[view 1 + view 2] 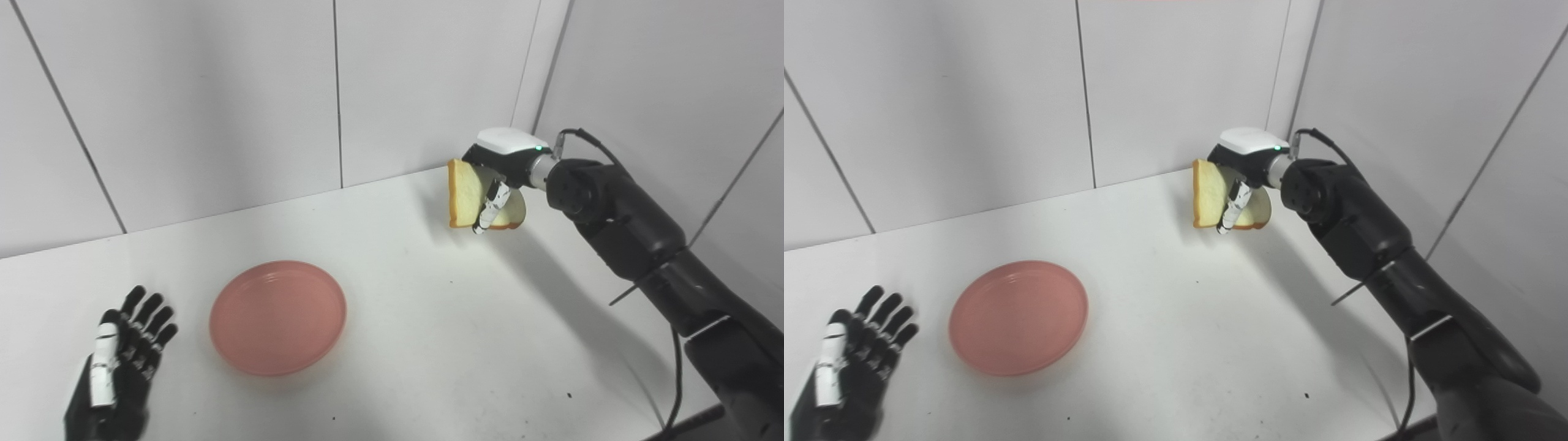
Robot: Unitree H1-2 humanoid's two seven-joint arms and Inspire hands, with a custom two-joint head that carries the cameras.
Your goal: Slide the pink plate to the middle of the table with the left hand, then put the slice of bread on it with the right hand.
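The pink plate (278, 316) lies flat on the white table (429, 343), at about its middle, with nothing on it. My left hand (119, 361) rests open on the table to the plate's left, a gap between them. At the back right my right hand (497, 177) is shut on the slice of bread (465, 195), holding it upright and lifted above the table, far from the plate. The same slice of bread (1209, 195) shows in the right eye view, with a thumb across its face.
White panelled walls close the table at the back and on the right, meeting in a corner (527, 92) just behind the right hand. My black right arm (637, 245) crosses the table's right side. A cable (674, 392) hangs by the front right edge.
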